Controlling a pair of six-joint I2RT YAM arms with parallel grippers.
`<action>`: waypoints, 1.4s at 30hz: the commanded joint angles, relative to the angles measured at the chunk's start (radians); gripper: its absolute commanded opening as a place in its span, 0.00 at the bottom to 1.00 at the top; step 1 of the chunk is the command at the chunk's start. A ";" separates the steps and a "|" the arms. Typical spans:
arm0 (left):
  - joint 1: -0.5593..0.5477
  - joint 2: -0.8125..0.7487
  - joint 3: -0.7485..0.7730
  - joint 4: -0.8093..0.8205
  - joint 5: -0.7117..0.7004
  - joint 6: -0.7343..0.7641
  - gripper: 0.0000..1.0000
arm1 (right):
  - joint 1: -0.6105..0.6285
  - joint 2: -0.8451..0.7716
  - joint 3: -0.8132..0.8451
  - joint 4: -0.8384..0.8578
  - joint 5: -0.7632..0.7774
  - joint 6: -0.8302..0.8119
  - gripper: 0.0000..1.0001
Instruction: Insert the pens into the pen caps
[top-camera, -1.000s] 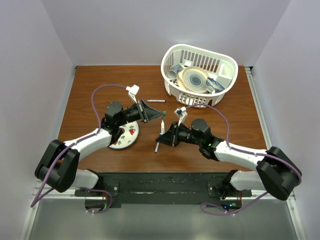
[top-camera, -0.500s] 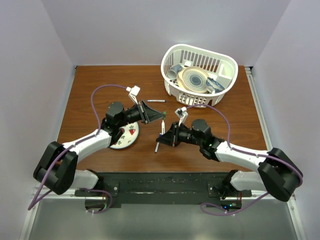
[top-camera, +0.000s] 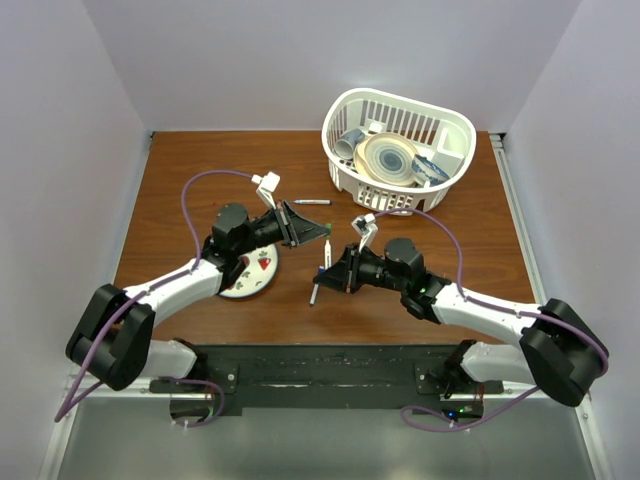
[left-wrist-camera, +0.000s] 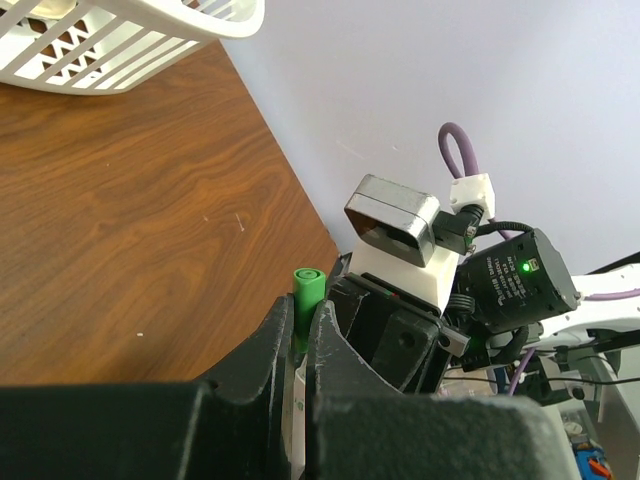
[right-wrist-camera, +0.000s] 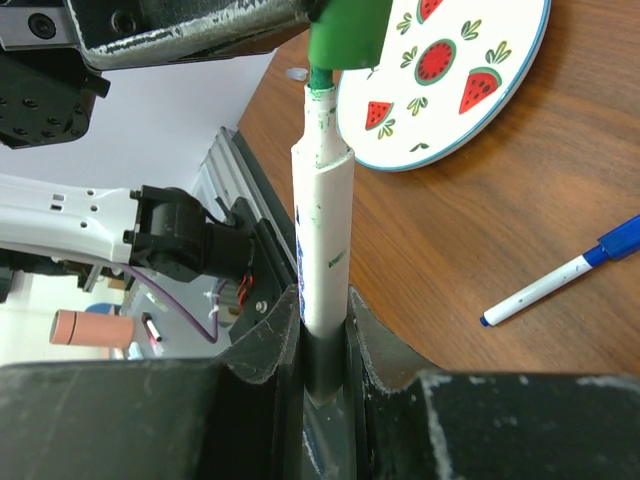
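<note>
My left gripper is shut on the green pen cap, which sticks out of its tips. My right gripper is shut on a white pen, gripped at its rear end. The pen's green tip touches the mouth of the green cap, the two in line above the table. A second white pen with a blue tip lies on the table below the grippers and also shows in the right wrist view. A third pen lies farther back. No loose blue or dark cap shows.
A round plate with a watermelon pattern lies under the left arm and shows in the right wrist view. A white slotted basket with dishes stands at the back right, its rim in the left wrist view.
Almost nothing: both grippers keep their hold, the pen tip stays at the cap's mouth, and the right arm has shifted only slightly.
</note>
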 joint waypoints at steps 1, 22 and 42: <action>-0.004 -0.018 0.032 0.000 -0.014 0.039 0.00 | 0.003 -0.032 0.018 0.030 0.028 -0.007 0.00; -0.139 -0.107 0.051 -0.266 -0.167 0.191 0.01 | 0.003 0.000 0.190 -0.173 0.215 -0.097 0.00; -0.136 -0.166 0.249 -0.194 0.122 0.276 0.75 | 0.003 -0.252 0.151 -0.180 -0.063 -0.232 0.00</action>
